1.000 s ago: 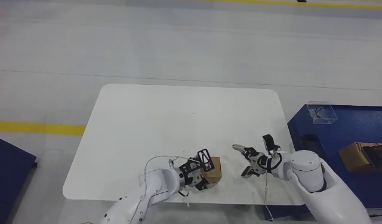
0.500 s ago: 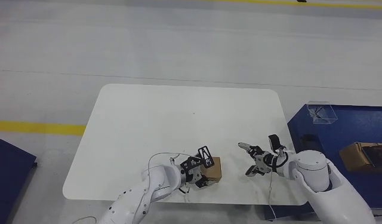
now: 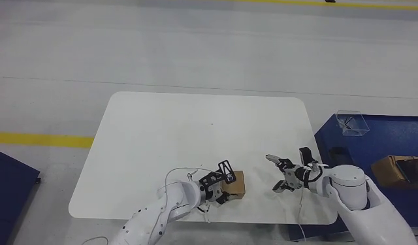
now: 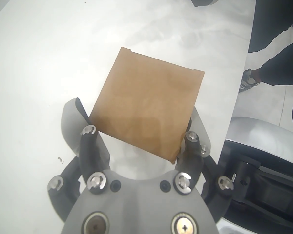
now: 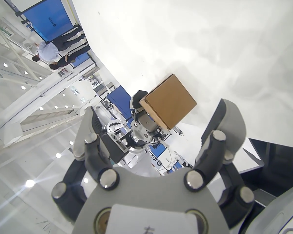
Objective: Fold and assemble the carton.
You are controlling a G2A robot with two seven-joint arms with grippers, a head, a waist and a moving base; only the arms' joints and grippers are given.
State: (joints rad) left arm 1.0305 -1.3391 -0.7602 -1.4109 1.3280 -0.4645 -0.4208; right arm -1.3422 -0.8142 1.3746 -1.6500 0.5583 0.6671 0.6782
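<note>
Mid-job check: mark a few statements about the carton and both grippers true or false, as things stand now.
1. The left gripper is shut on the carton. True.
2. The right gripper grips a carton flap. False: it is open, empty and apart from the carton.
3. The carton lies as a flat, unfolded sheet. False: it is a closed box shape.
4. The carton is by the table edge nearest the robot. True.

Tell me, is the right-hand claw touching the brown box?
Apart. The top view shows bare white table between the right gripper and the carton.
</note>
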